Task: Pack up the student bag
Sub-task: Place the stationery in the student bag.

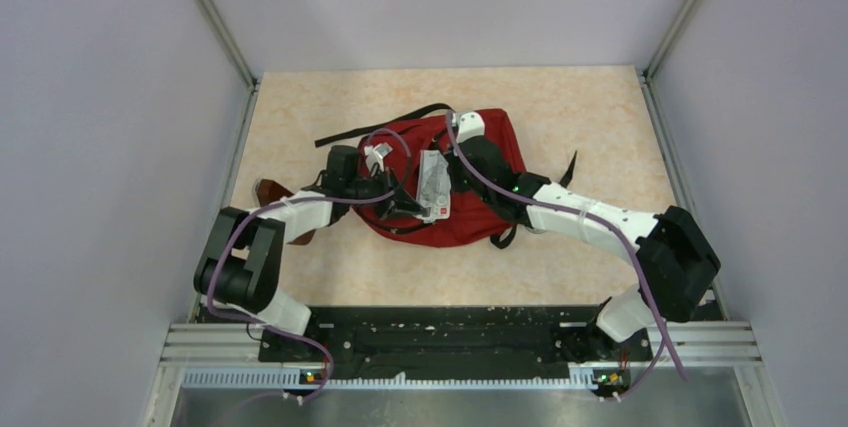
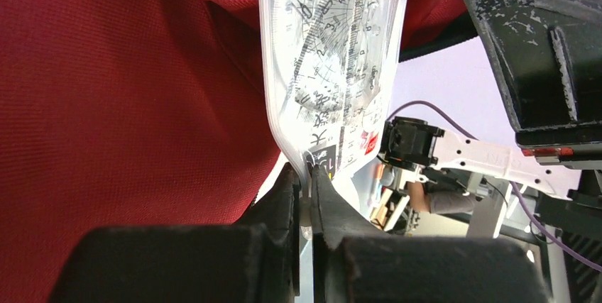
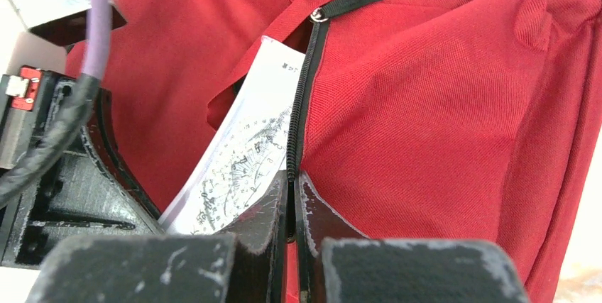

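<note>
The student bag (image 1: 497,137), a red backpack, lies mid-table with its zip opening between the two grippers. A clear plastic packet (image 1: 433,187) of protractor and rulers sticks out of that opening. My left gripper (image 1: 405,205) is shut on the packet's lower edge; in the left wrist view the fingers (image 2: 310,175) pinch the plastic, with the packet (image 2: 334,54) standing against the red fabric (image 2: 128,104). My right gripper (image 1: 458,169) is shut on the bag's black zipper edge (image 3: 302,104), its fingertips (image 3: 292,179) closed around the zip teeth beside the packet (image 3: 241,154).
A small brown pouch (image 1: 275,192) lies at the left table edge under the left arm. A black strap (image 1: 380,124) trails up-left from the bag, and black webbing (image 1: 570,167) pokes out to the right. Grey walls and metal posts enclose the table.
</note>
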`<action>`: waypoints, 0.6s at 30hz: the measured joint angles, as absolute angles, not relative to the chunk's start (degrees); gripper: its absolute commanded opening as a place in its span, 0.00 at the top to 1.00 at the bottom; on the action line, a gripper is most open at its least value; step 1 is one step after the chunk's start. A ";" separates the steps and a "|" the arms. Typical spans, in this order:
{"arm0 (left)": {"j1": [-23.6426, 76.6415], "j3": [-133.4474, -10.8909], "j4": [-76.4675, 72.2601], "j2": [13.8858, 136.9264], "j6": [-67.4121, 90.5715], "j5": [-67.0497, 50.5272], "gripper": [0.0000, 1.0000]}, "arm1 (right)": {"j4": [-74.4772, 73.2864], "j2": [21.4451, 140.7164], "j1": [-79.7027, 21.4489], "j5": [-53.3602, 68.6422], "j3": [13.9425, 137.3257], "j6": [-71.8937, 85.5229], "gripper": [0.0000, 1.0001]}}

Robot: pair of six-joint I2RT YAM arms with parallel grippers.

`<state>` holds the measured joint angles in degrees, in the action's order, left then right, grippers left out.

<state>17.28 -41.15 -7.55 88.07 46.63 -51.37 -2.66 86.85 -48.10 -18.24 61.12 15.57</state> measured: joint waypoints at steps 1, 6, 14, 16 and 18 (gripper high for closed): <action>17.28 -41.36 -7.40 88.44 46.65 -52.01 1.00 | -2.46 86.85 -48.10 -18.06 61.08 15.38 1.00; 17.28 -44.38 -5.15 91.72 46.61 -55.29 1.00 | 0.45 86.85 -48.10 -15.81 60.23 12.97 1.00; 17.28 -51.59 -2.11 97.62 45.50 -59.31 1.00 | 5.26 86.85 -48.07 -10.83 57.34 9.54 1.00; 17.28 -53.47 -1.58 99.24 45.10 -59.90 1.00 | 5.80 86.85 -48.07 -10.20 56.69 9.08 1.00; 17.28 -55.35 -1.02 100.86 44.73 -60.23 1.00 | 6.39 86.85 -48.10 -9.78 56.18 8.78 1.00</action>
<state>17.28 -55.35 -1.02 100.86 44.73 -60.23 6.39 86.85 -48.10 -9.78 56.18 8.78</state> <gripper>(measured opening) 0.042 0.009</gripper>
